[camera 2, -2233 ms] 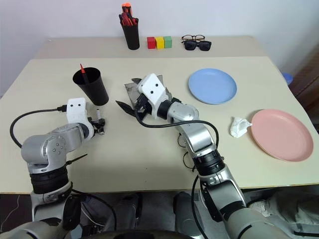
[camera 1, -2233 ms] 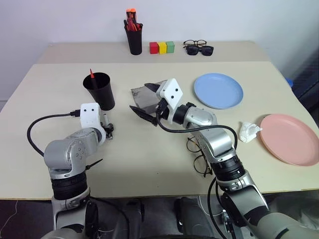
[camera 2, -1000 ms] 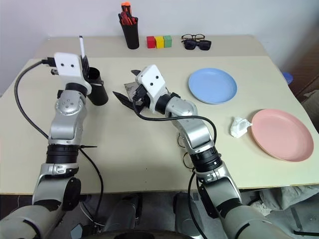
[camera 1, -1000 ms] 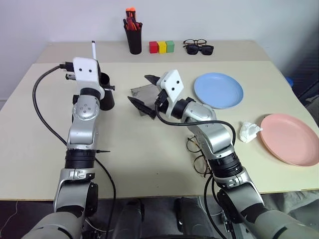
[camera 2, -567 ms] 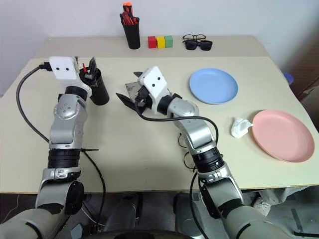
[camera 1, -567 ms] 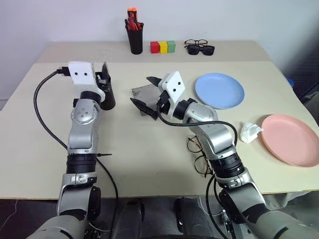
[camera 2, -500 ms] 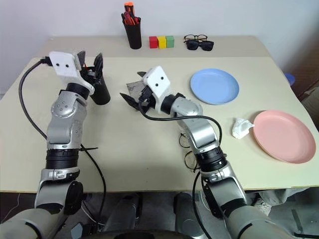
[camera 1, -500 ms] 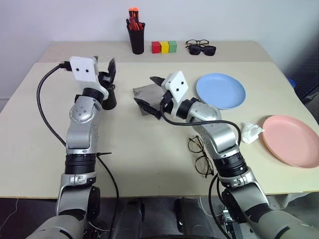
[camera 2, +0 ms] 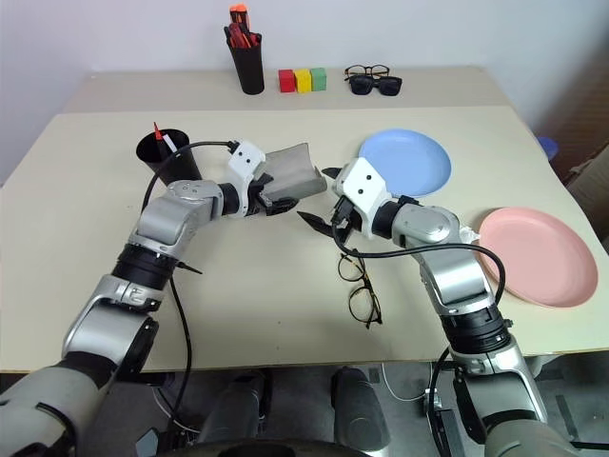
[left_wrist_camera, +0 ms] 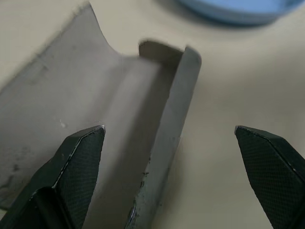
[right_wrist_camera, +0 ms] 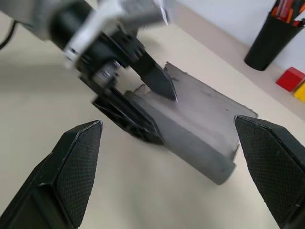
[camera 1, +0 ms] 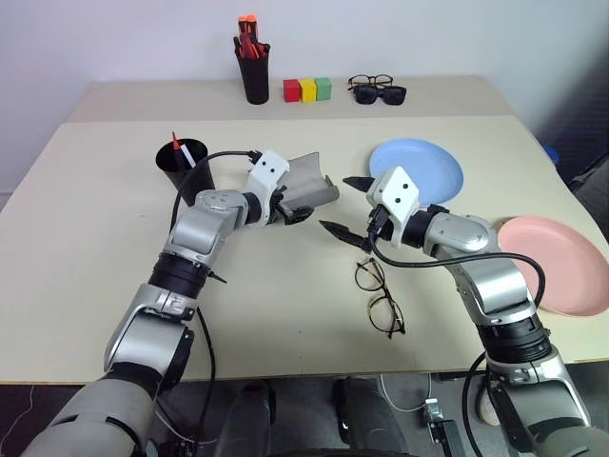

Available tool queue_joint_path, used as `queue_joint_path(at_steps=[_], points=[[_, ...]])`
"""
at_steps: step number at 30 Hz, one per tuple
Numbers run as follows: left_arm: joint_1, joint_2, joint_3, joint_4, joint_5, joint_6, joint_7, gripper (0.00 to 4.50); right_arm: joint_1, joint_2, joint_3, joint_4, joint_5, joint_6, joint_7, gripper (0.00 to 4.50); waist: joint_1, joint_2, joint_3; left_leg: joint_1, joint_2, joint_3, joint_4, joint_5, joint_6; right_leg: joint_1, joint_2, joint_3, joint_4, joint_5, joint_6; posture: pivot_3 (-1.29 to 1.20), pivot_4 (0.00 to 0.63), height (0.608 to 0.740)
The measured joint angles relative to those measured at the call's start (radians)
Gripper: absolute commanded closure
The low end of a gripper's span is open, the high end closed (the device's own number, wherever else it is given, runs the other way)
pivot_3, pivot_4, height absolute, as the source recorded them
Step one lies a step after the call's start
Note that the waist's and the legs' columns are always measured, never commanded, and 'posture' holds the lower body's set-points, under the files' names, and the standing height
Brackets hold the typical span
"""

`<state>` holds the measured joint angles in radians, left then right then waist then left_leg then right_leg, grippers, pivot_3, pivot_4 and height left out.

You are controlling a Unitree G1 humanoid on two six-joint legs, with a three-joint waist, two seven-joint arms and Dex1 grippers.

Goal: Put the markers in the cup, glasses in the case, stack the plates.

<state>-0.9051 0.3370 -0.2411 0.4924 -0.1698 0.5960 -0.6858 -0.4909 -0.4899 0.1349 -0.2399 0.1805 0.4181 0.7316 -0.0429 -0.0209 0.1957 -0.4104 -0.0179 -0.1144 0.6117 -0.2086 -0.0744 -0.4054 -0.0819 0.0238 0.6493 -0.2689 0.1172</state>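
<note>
The left gripper (camera 1: 297, 211) is spread wide at the open grey case (camera 1: 306, 187), one finger (right_wrist_camera: 157, 78) over it. The right gripper (camera 1: 348, 208) is spread wide too, holding nothing, in the air between the case and the blue plate.

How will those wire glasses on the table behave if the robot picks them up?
The glasses look light, since the wire frame is thin. That thin frame could bend under a hard pinch. They lie flat on the table, so they probably won't roll.
</note>
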Motion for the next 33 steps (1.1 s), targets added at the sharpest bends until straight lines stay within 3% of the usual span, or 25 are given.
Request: queue_joint_path(at_steps=[3,8,13,16,20,23,27,33], points=[[-0.027,-0.017,-0.001,0.097,0.020,-0.032,-0.035,1.86,0.028,0.000,0.000,-0.043,-0.001,0.025,-0.020,0.00,0.002,0.000,0.000,0.000,0.000,0.000,0.000,0.000,0.000,0.000,0.000,0.000,0.000,0.000,0.000,0.00,0.150,0.740],[-0.040,-0.023,0.000,0.147,0.043,-0.064,-0.070,4.48,0.052,-0.005,-0.001,-0.070,-0.003,0.042,-0.042,0.00,0.000,0.000,0.000,0.000,0.000,0.000,0.000,0.000,0.000,0.000,0.000,0.000,0.000,0.000,0.000,0.00,0.150,0.740],[0.006,0.020,-0.010,0.086,0.060,-0.202,-0.197,4.48,0.056,-0.017,-0.005,-0.077,0.001,0.072,-0.052,0.00,-0.002,0.000,0.000,0.000,0.000,0.000,0.000,0.000,0.000,0.000,0.000,0.000,0.000,0.000,0.000,0.00,0.150,0.740],[0.118,0.139,-0.057,-0.092,0.061,-0.369,-0.395,4.48,0.077,-0.073,-0.058,-0.111,0.046,0.208,-0.047,0.00,0.001,0.000,0.000,-0.001,0.000,0.000,-0.001,0.000,0.000,-0.001,0.000,0.001,-0.001,0.000,0.000,0.00,0.150,0.740],[0.190,0.249,-0.089,-0.213,0.070,-0.379,-0.532,4.48,0.141,-0.155,-0.119,-0.170,0.125,0.381,-0.020,0.00,0.010,0.001,0.001,-0.001,0.000,0.000,0.000,-0.001,0.001,0.001,-0.001,0.000,-0.001,0.000,-0.001,0.00,0.150,0.740],[0.223,0.266,-0.087,-0.298,0.018,-0.311,-0.602,3.61,0.201,-0.194,-0.175,-0.211,0.200,0.505,-0.006,0.00,0.023,0.001,0.001,-0.001,0.000,0.001,0.001,-0.002,0.004,0.001,-0.001,0.001,-0.002,0.000,0.000,0.00,0.150,0.740],[0.239,0.264,-0.082,-0.339,0.005,-0.312,-0.591,1.63,0.235,-0.208,-0.259,-0.241,0.277,0.630,-0.011,0.00,0.027,0.001,0.001,-0.001,0.000,0.001,0.002,-0.002,0.004,0.001,-0.001,0.000,-0.001,0.000,0.000,0.00,0.150,0.740],[0.317,0.274,-0.004,-0.405,-0.013,-0.286,-0.508,1.63,0.343,-0.233,-0.300,-0.301,0.347,0.714,-0.028,0.00,0.022,0.001,0.000,-0.001,0.000,0.001,0.002,-0.003,0.005,0.001,-0.001,0.001,-0.001,0.000,0.000,0.00,0.150,0.740]])
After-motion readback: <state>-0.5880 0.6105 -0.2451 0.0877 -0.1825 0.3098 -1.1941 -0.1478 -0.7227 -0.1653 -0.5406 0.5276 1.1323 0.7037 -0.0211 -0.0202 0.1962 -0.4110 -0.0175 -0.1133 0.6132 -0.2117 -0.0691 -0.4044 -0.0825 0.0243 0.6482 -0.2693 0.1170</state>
